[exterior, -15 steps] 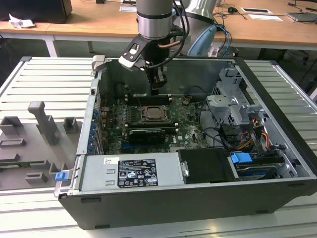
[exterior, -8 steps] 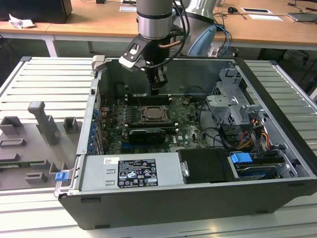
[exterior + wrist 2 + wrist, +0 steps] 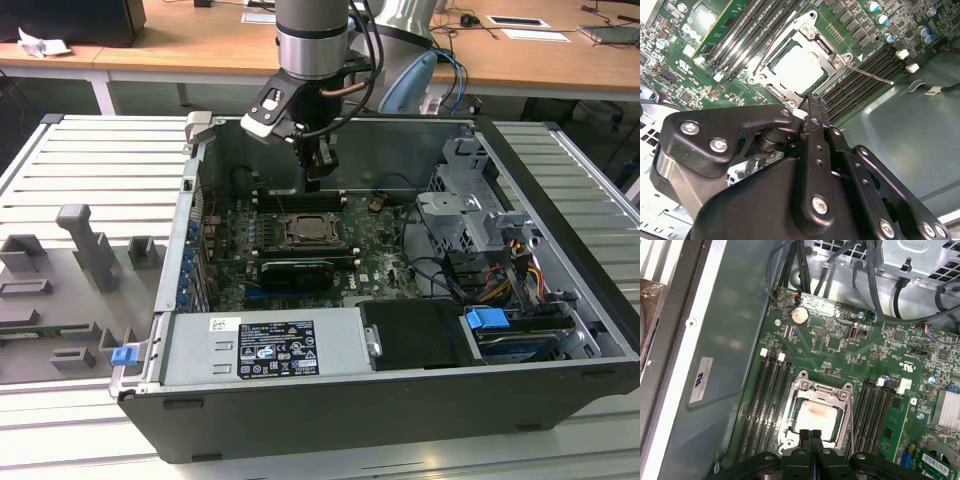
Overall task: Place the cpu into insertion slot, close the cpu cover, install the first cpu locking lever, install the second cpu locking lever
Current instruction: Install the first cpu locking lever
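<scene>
A grey table (image 3: 60, 160) with long metal ridges holds a big open computer case (image 3: 400, 410). Beside it, on the exterior view's left, sit grey blocks (image 3: 85, 245) and a small blue piece (image 3: 123, 355).

Exterior view is looking down into case (image 3: 400, 440), mid-distance; both wrist views are looking close at cpu (image 3: 800, 70) (image 3: 815, 417).

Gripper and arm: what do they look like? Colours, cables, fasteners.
The arm is a silver-grey cylinder with a dark band and a pale blue joint cap; black cables loop beside it. A white-and-black block sits at the wrist. The gripper is matt black, its linkage bars pinned with silver screws; the jaws are slim and black.
</scene>
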Controlling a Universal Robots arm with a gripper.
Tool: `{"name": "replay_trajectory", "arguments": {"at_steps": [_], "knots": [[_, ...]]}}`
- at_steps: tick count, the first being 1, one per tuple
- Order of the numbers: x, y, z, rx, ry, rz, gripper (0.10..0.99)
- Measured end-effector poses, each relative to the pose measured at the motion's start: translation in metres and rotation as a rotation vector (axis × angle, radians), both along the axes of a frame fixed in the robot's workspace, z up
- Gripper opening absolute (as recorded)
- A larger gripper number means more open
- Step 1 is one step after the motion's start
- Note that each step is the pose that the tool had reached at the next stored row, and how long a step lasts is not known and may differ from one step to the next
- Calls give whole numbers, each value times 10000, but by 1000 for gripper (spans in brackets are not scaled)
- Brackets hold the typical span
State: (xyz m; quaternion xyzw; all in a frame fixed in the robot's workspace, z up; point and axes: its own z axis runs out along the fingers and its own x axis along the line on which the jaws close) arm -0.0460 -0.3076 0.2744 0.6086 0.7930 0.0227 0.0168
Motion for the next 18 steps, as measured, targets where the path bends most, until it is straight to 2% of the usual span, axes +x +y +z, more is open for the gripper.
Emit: {"name": "replay_trajectory", "arguments": {"at_steps": [14,18], "knots": [[0,0,0,0,0,307,106],[0,0,0,0,0,604,106]]}}
